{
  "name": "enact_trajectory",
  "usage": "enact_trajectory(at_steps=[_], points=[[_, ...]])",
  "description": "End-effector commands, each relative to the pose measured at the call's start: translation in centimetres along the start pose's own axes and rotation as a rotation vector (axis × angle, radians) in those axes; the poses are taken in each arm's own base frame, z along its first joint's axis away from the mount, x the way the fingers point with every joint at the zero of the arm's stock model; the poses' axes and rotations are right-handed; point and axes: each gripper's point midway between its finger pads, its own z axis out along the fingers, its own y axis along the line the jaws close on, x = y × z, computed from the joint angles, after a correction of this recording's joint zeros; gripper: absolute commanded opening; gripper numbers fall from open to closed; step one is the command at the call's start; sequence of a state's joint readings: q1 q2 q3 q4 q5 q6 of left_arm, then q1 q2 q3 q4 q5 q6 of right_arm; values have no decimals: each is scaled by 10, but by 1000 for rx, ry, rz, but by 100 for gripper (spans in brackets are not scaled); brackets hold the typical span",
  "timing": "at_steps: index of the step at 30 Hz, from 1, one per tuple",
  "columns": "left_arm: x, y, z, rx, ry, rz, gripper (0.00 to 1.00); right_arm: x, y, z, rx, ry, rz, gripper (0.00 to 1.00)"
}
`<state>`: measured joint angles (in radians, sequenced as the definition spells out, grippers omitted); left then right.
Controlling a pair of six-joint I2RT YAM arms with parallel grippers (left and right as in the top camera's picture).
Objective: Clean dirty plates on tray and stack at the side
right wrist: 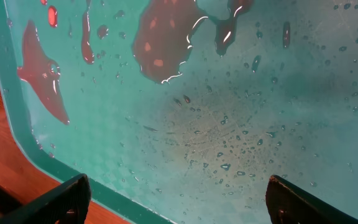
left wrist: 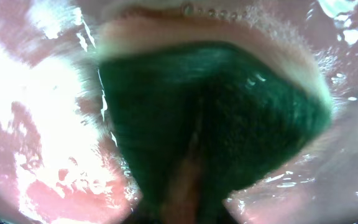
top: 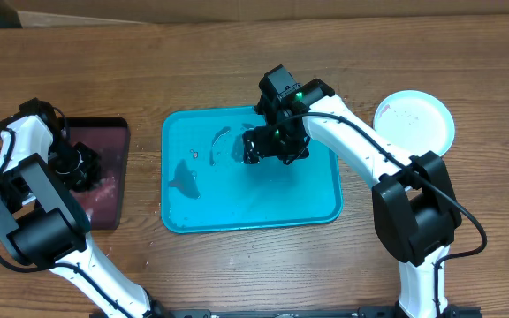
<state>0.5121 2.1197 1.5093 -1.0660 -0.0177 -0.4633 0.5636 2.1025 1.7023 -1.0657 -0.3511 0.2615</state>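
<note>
Filling the middle of the tabletop (top: 237, 53), the blue tray (top: 272, 199) holds only brownish puddles (right wrist: 166, 43); a dark tray (top: 109, 141) sits to its left, and a pale plate (top: 418, 119), perhaps a stack, lies off its far right corner. The left gripper (top: 78, 166) is low over a green sponge (left wrist: 216, 118) on the dark tray; whether its jaws grip it, I cannot tell. The right gripper (top: 270, 146) hangs over the blue tray, jaws wide and empty. Lifted soaked, the sponge may slip or drip.
</note>
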Motion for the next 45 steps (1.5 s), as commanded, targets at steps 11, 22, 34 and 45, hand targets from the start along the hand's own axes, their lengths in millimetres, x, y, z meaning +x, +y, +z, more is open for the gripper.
enact_trajectory(at_steps=[11, 22, 34, 45], points=[[7, 2, 14, -20, 40, 6, 100, -2, 3, -10, -5, -26, -8, 91], [8, 1, 14, -9, 42, 7, 11, -3, 4, -10, -6, -28, -9, 91], [-26, -7, 13, 7, -102, 21, 100, -3, 4, -10, -6, -28, -8, 91], [-50, 2, 9, -60, -214, 9, 6, -3, 4, -10, -7, -29, -8, 91]])
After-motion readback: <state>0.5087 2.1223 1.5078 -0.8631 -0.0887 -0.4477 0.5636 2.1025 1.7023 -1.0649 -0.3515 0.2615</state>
